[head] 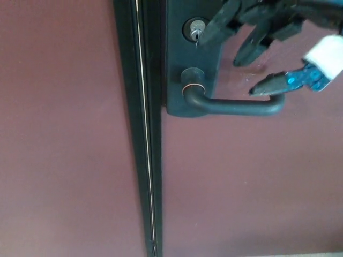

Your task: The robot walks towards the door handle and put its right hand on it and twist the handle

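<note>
- Handle (236, 104) sits right of centre in the upper part of the head view, a dark lever running level from its pivot collar (191, 85) out to the right, where its free end turns back toward the door (241, 182).
- Right hand (262, 40) comes in from the upper right, above the lever. Its fingers (217, 27) are spread apart and hold nothing; one lower digit with blue on it lies just above the lever's free end, whether touching or only very near I cannot tell.
- The step in hand looks like placing the hand on the lever, not yet gripping it.
- To do it well, I judge the hand should come down so the fingers wrap over the lever's outer stretch, away from the pivot, where a twist takes least force.
- One fingertip lies in front of the keyhole (194, 29); it seems wise to draw it clear of the keyhole and plate (190, 59) so nothing catches.
- Close the fingers fully round the bar before turning; a loose hold on a smooth dark lever could slip off.
- Then press the free end downward, turning about the collar.
- Left of the plate runs the dark seam (142, 134) between the two leaves; keep the hand clear of it.
- Left hand does not show.
</note>
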Controlling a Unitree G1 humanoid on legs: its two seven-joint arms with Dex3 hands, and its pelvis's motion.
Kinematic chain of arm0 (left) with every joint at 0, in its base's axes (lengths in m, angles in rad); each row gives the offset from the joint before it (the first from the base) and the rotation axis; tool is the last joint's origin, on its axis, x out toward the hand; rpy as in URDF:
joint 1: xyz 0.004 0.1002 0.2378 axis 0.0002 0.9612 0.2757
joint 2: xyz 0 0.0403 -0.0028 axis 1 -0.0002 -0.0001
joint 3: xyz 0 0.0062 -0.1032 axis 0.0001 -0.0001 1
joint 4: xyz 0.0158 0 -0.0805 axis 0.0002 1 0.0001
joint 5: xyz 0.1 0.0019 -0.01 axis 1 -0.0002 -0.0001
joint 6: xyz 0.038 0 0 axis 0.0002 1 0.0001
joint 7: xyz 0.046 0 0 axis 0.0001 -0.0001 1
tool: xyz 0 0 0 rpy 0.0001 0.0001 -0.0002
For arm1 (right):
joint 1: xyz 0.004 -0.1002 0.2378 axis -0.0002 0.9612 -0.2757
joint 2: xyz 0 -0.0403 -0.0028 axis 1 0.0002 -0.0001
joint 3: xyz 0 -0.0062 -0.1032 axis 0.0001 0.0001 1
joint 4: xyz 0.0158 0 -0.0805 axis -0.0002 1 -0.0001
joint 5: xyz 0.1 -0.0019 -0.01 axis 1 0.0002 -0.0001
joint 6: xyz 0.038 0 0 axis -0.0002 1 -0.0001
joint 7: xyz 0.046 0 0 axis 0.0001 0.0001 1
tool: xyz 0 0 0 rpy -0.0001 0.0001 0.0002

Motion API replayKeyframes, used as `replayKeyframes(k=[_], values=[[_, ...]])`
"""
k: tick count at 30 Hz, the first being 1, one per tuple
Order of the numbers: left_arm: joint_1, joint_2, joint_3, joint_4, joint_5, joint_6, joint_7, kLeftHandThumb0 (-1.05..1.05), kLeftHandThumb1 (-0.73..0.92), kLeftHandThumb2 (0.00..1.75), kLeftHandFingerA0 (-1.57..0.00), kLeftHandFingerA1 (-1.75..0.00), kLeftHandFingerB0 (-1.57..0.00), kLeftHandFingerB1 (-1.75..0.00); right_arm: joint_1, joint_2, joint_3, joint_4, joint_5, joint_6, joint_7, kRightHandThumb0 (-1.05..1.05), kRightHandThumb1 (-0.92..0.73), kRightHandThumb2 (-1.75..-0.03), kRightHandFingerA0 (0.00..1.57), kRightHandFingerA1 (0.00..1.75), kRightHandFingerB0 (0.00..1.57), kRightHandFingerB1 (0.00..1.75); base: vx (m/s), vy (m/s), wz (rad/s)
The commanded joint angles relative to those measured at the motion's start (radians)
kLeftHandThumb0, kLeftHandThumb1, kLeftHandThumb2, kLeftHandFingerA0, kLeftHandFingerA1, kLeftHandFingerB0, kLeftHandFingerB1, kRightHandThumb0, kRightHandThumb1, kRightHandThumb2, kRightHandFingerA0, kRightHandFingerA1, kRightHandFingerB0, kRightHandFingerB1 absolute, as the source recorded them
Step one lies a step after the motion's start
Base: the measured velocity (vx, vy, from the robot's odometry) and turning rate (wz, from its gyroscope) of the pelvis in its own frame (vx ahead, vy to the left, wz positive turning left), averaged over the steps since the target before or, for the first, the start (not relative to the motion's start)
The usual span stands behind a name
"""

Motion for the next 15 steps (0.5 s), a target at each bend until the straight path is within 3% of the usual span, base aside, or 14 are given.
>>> replayKeyframes(k=[1, 15], values=[[0.014, 0.002, 0.003, 0.007, 0.011, 0.002, -0.01, -0.32, 0.58, 0.58, -0.71, -0.54, -0.61, -0.67, -0.029, 0.016, 0.032, 0.006, -0.104, 0.101, 0.084, -0.46, -0.53, -0.56, 0.58, 0.45, 0.48, 0.37, 0.0, 0.0, 0.0], [0.034, 0.005, 0.005, 0.007, 0.01, -0.005, -0.018, -0.33, 0.58, 0.58, -0.72, -0.54, -0.62, -0.67, -0.028, 0.06, 0.077, -0.007, -0.199, 0.197, 0.178, -0.44, -0.53, -0.56, 0.58, 0.45, 0.47, 0.37, 0.0, 0.0, 0.0]])
